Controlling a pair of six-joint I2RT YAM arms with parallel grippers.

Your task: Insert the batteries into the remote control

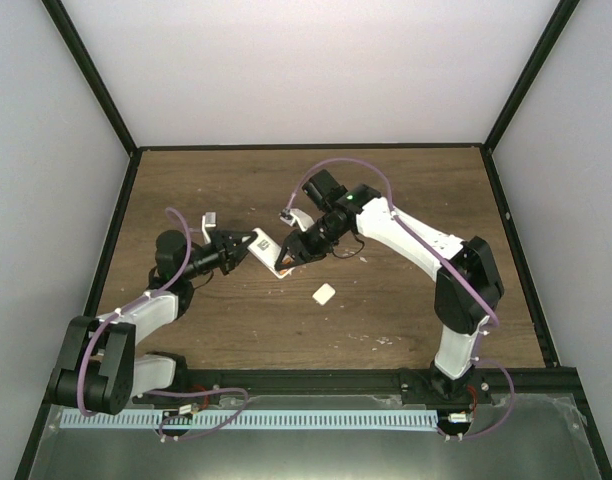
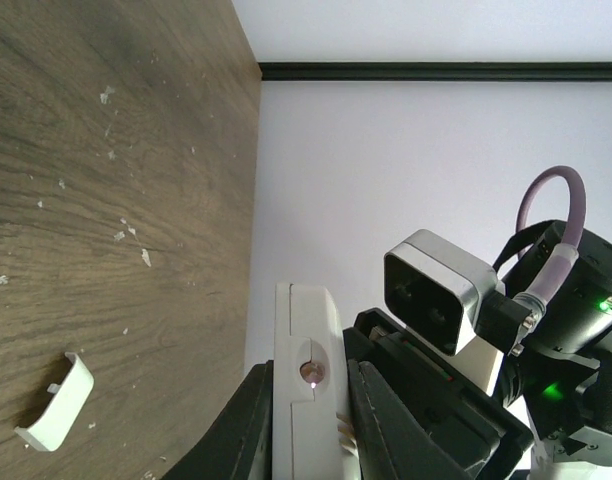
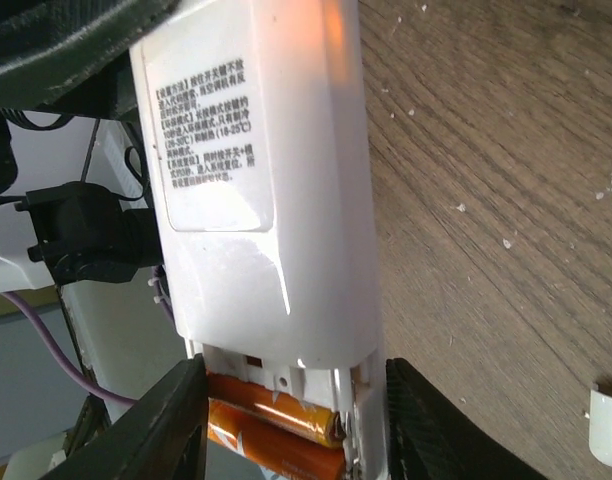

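The left tool (image 1: 244, 245) points to 3 o'clock, clamped on the remote control (image 1: 269, 250) over the middle of the worktop (image 1: 406, 200). The remote runs 11 to 5 o'clock, with the batteries (image 3: 276, 420) in its 5 o'clock end. The right tool (image 1: 293, 255) points to 8 o'clock, a finger each side of that end; I cannot tell if it squeezes.

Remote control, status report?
Left gripper shut on remote control. Right gripper straddling its battery end, grip unclear. Both batteries in place. Cover off, lying on table.

Two batteries (image 3: 276, 430) in remote control (image 3: 256, 200); cover (image 1: 323, 293) on table (image 1: 416, 190) before it.
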